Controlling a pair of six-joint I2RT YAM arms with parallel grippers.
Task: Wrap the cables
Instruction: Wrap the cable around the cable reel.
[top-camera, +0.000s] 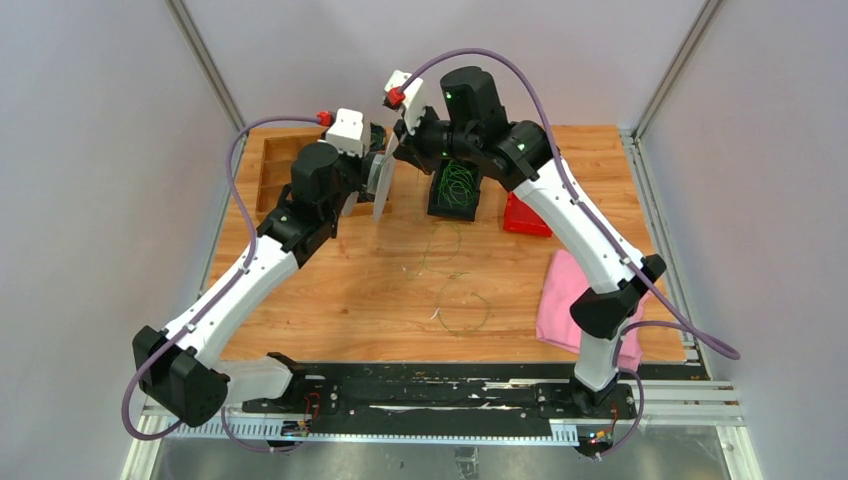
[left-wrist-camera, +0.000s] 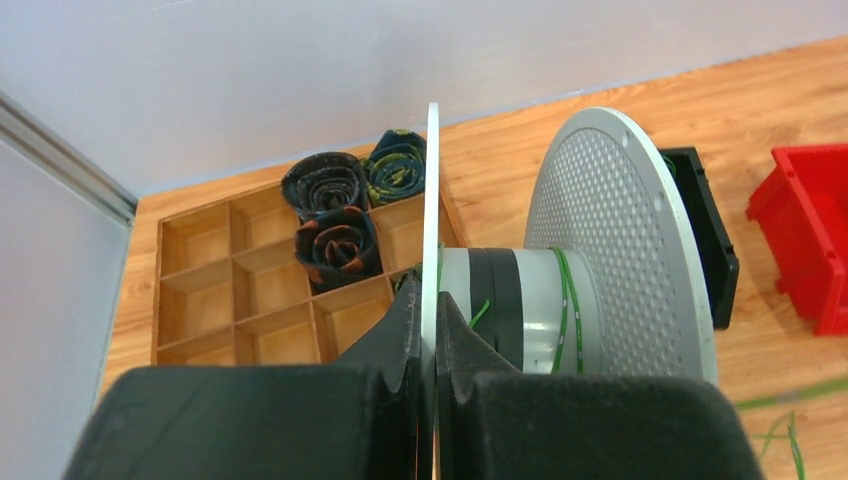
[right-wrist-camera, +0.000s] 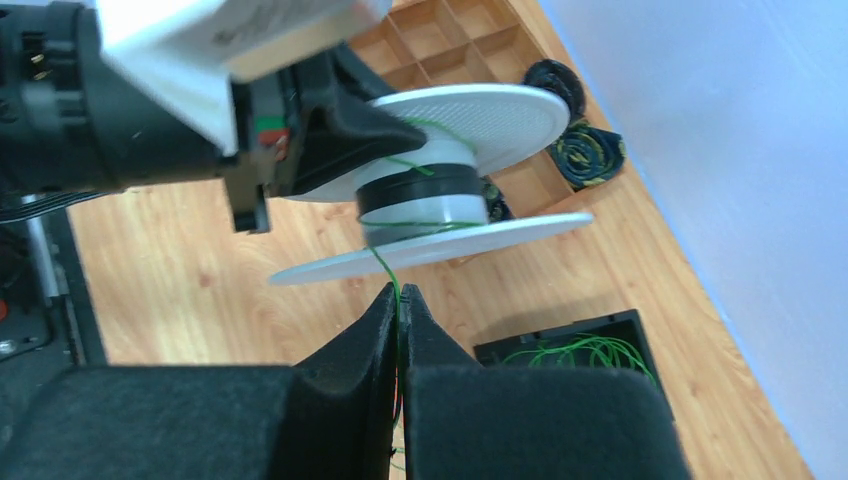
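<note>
Cables (top-camera: 462, 308), where exactly?

– Spread over 3 spots. Pinched in right gripper (right-wrist-camera: 400, 300), 1 green strand (right-wrist-camera: 385, 265), running straight ahead onto spool (right-wrist-camera: 430, 190) core. Heaped in black bin (right-wrist-camera: 560, 330), near that gripper, off to its side. Lying loose in 2 rings on table (top-camera: 330, 300), well back from both grippers.

And grippers themselves?

– Right: fingers pressed together on strand, nothing else between them. As for left gripper (left-wrist-camera: 428, 320): clamped on thin edge of near spool flange, holding spool on its side, core just past fingertips. A few green turns around core, 1 short end sticking out.

Handling?

– Judging by looks: almost weightless, hair-thin, springy, curling back into rings. Probably slick; easy to lose from a pinch, easy to kink if yanked. Likely to spring off core once slack.

Where to take hold?

– Close to spool, a short way down strand from core, much as right gripper does now. Flat between pads, not at very tips. Light, even tension. For loose rings, better at a free end than mid-ring, to avoid dragging whole ring along.

Main worry?

– Tangle in bin: several strands lifting together instead of 1.
</note>
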